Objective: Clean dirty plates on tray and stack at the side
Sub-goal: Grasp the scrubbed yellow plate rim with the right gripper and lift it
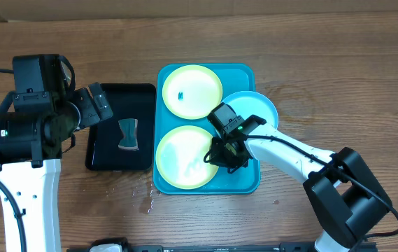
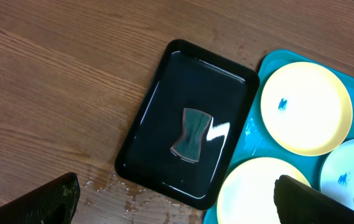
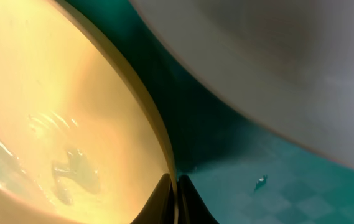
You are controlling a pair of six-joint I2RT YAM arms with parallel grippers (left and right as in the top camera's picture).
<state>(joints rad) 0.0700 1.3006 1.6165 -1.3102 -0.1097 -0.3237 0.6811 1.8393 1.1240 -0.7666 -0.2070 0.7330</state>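
Sitting in the tray (image 1: 246, 182), two yellow plates fill its left side: the far plate (image 1: 189, 91) has a blue smudge, and the near plate (image 1: 181, 157) looks wet. A cyan plate (image 1: 258, 110), also smudged, overlaps the tray's right rim. The right gripper (image 1: 228, 152) pinches the near plate's right edge, its fingertips (image 3: 158, 205) closed on the rim. Beside the tray, a black tray (image 1: 101, 157) holds a sponge (image 1: 127, 134). The left gripper (image 1: 99, 105) hovers over it, jaws spread wide.

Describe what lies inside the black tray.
One small teal-green pad lies near the middle of the black tray, its glossy floor showing all around. Anything beneath the pad is hidden.
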